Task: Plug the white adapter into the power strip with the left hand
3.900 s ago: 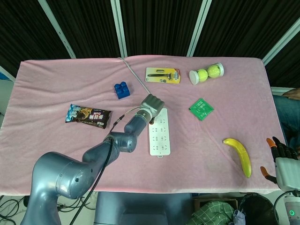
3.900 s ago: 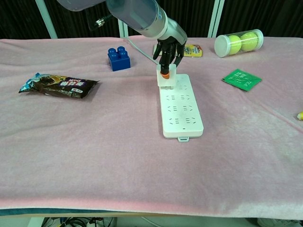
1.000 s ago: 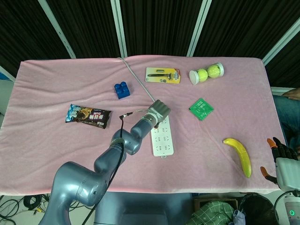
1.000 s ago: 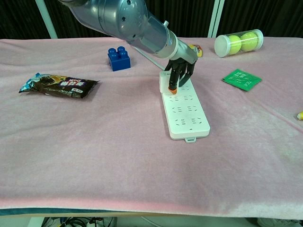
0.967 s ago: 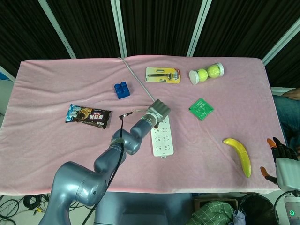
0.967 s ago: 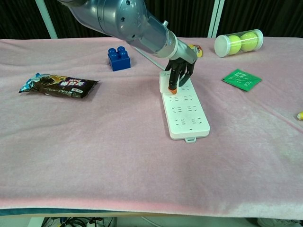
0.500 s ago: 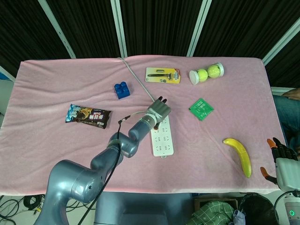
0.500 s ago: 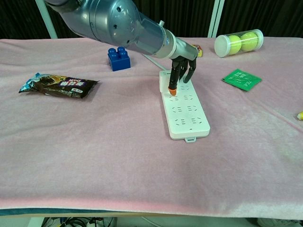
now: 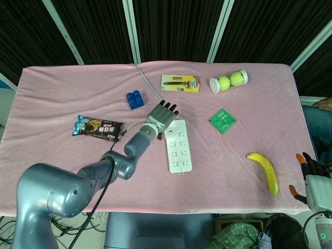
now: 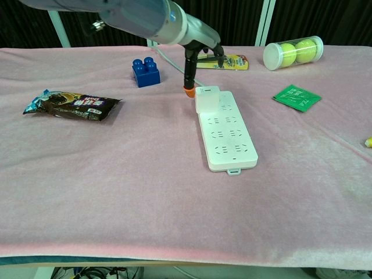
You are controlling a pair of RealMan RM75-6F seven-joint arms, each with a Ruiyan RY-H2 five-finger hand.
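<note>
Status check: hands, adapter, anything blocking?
Left hand open, beside white adapter. Adapter seated on power strip. Right hand idle, off table. Nothing blocking.

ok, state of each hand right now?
Left hand: open, holding nothing, off the white adapter.
Right hand: at the frame edge, nothing in it, open.

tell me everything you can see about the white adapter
The white adapter is a small boxy block that looks like smooth plastic, the same white as the power strip it sits on. It stands upright at the strip's far end, the end nearest the cord, apparently seated in a socket there; its prongs are hidden. In the chest view the left hand hovers just left of it and holds nothing. Nothing but the strip seems to touch the adapter.
</note>
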